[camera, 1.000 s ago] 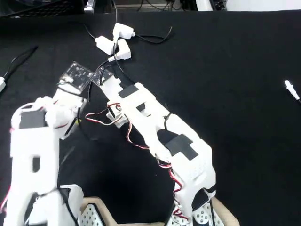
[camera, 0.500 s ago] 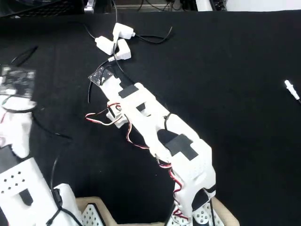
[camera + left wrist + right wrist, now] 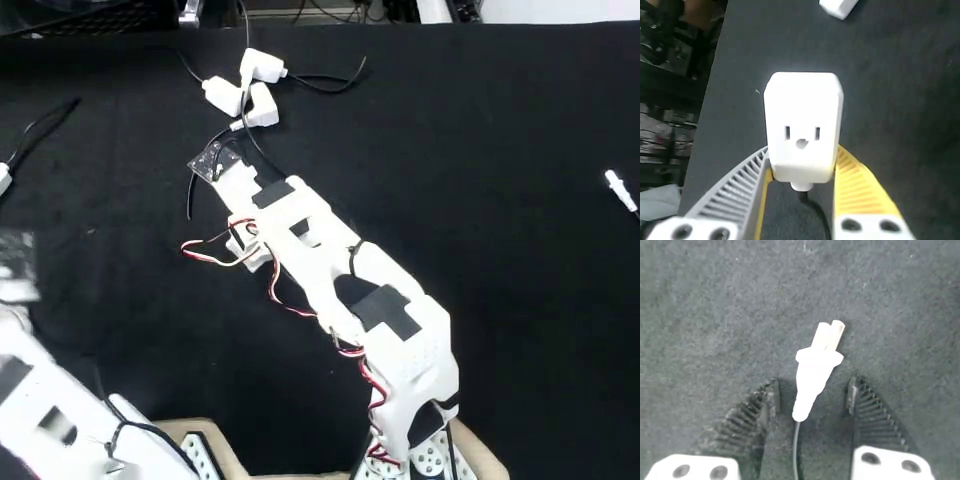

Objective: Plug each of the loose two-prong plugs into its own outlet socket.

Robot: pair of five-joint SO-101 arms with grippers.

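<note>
My left gripper [image 3: 802, 154] is clamped on a white socket [image 3: 802, 120], holding it by its cord end with the slotted face towards the wrist camera. My right gripper [image 3: 813, 384] is partly open over a two-prong plug [image 3: 817, 367] that lies flat on the black mat [image 3: 715, 300] between the fingers, touching neither, prongs pointing away. From what I see, no plug is seated in any socket, so I judge the task barely begun. The right fingers have yet to close on the plug, and a second plug [image 3: 620, 190] lies well apart at the mat's right edge. Three white blocks [image 3: 245, 88] with cords sit at the far side, probably more sockets.
</note>
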